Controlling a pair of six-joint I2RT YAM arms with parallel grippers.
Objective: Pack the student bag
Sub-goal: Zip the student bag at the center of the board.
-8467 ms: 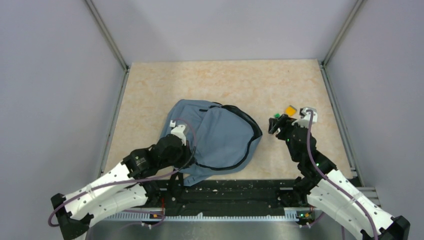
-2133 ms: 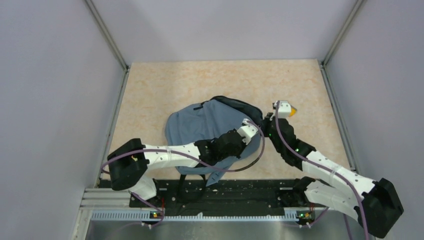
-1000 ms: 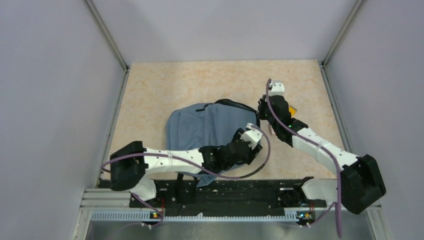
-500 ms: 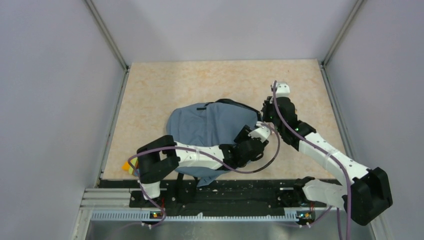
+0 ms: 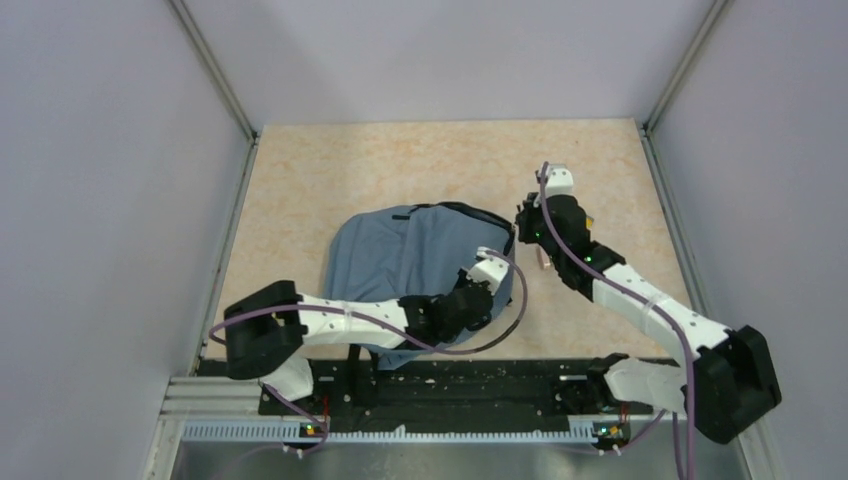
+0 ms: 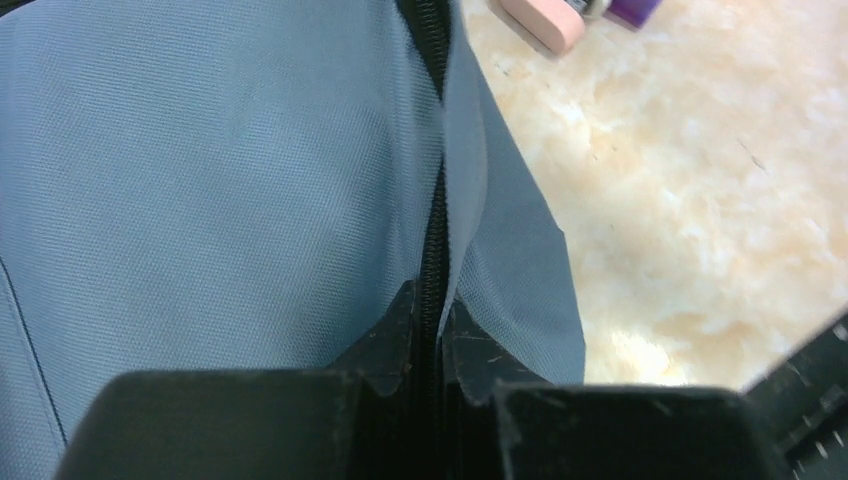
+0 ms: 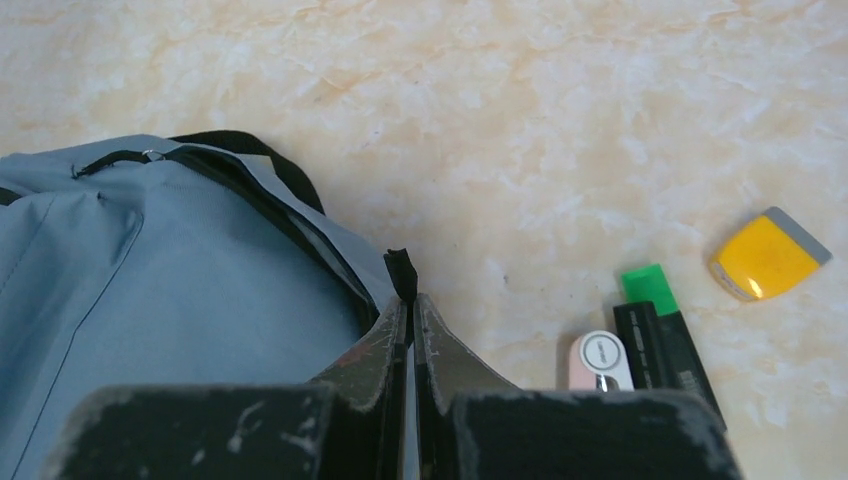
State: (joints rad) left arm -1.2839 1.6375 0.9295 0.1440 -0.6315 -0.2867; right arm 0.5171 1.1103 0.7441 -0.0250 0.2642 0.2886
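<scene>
Bag (image 5: pixel 400 262) is laid flat mid-desk (image 5: pixel 400 160), zipper edge to the right. That edge is pinched at two spots, judged so that the opening can be spread for packing. Left tool (image 6: pixel 430 335) is closed on the zipper seam, nearer the bases. Right tool (image 7: pixel 410 312) is closed on the black zipper-end tab, farther along. A marker (image 7: pixel 665 335) and a yellow item (image 7: pixel 768 255) are noted beside the bag, not yet packed.
</scene>
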